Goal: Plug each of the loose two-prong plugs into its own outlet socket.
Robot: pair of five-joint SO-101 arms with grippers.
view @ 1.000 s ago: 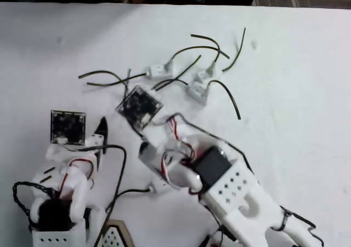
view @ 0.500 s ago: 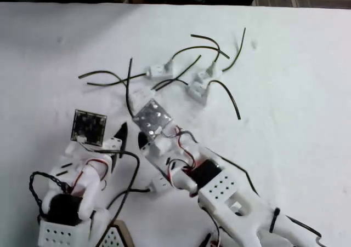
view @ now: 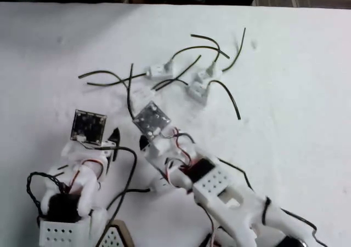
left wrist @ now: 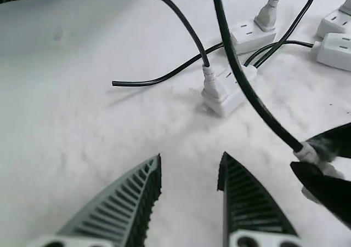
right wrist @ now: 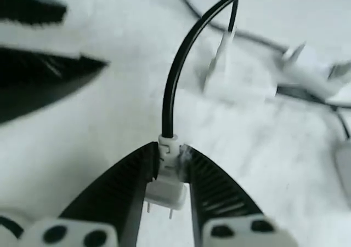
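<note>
Well, from above, the white table (view: 296, 66) has both arms crowded at its near edge. The left pincer (view: 112, 141) is low over the cloth, close beside the right arm (view: 219, 187). A black cord (view: 130, 88) rises from the front of that arm towards a scatter of white outlet blocks (view: 198, 89) and loose wires lying farther out, beyond both arms.

Next, the left wrist view. The left pincer (left wrist: 189, 173) has its jaws parted by a moderate gap, with bare cloth between them. Straight ahead of it lies the nearest outlet block (left wrist: 237, 88) with a seated plug (left wrist: 213, 85) in it. Farther on is a second outlet block (left wrist: 249, 34), which also carries a plug (left wrist: 267, 16). Off to one side lies a spare outlet block (left wrist: 335, 52) showing open slots. Close alongside the left pincer, the right pincer (left wrist: 318, 162) comes in with the black cord (left wrist: 263, 114) running into it.

Lastly, the right wrist view. The right pincer (right wrist: 170, 148) is clamped on the held plug (right wrist: 164, 189), a white two-prong one. Its body is squeezed between both jaws, its prongs point back towards the wrist and its black cord (right wrist: 175, 77) leads out ahead. The left pincer (right wrist: 38, 66) shows as a dark blur close by. Blurred white blocks lie farther ahead.
</note>
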